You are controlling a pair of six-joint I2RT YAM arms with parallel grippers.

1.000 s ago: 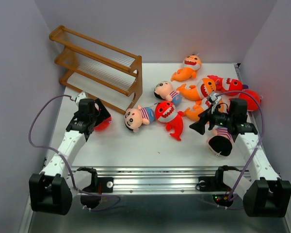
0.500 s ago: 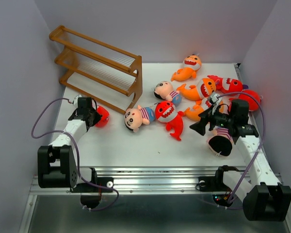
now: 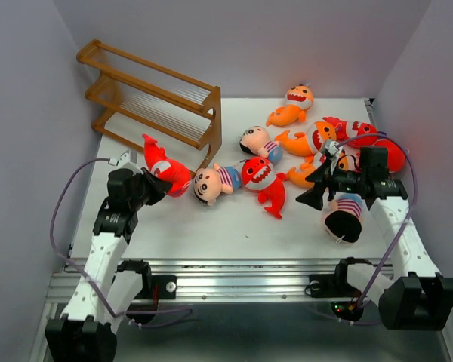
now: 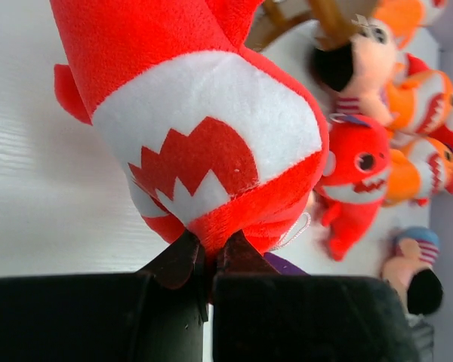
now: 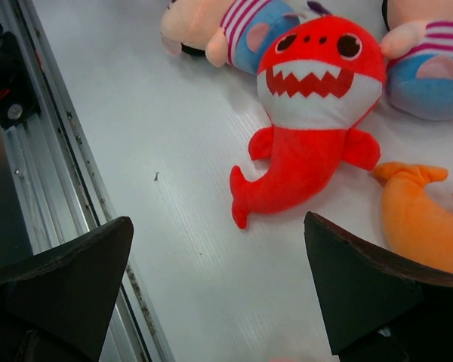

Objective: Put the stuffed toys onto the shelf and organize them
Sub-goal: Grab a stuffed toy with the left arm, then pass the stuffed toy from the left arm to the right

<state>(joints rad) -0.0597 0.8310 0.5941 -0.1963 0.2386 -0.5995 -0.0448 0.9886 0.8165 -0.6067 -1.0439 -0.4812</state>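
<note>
Holding the red shark in the left claw, I have the jaws pinched narrow on a small fold of plush near its toothy mouth. The rest of the body stands out beyond the fingertips, and it looks clear of the table. It's a thin bite, I reckon, so I'll go gently with no quick wrist turns, or the toy may swing and slip out. The shelf sits just ahead of the claw, with its lowest tier nearest. My plan is to raise the shark above the front rail of a tier and carry it inward. I'd lower it until the belly rests on the pale rod slats, and only then let the jaws go. I'd set it toward one end, facing outward, which leaves room for the others. The right claw is spread wide and holds nothing. A second red shark lies on the table just ahead of it. I'd leave that arm parked there, well away from the left arm's path.
</note>
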